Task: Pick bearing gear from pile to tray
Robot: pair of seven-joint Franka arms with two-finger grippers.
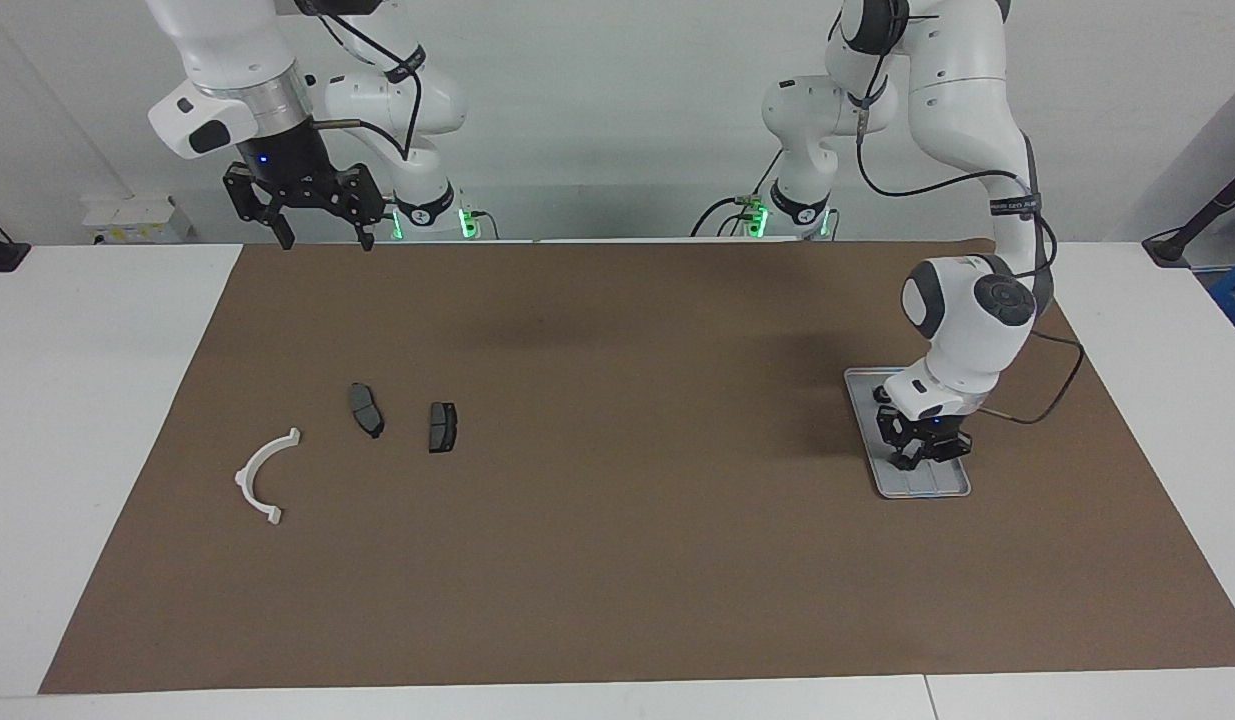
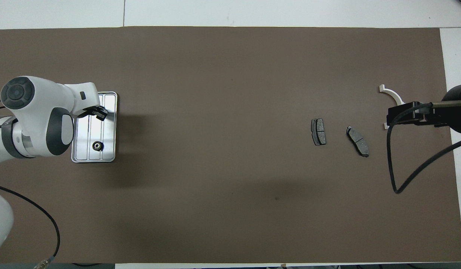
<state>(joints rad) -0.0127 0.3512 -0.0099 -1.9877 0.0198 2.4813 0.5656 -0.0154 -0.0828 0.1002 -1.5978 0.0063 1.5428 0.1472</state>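
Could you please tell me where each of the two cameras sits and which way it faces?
Facing view: high across the table, looking at the robots; both arms show, left gripper low over the tray, right gripper raised, waiting.
Overhead view: high above the robots' end, looking steeply down; left arm over the tray, which holds a gear.
Shared: tray, two brake pads, white bracket, half a turn apart.

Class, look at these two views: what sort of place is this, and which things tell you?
Probably a robotics lab bench: two white Franka arms, a brown mat covering a white table, and loose test parts, namely brake pads and a metal tray.
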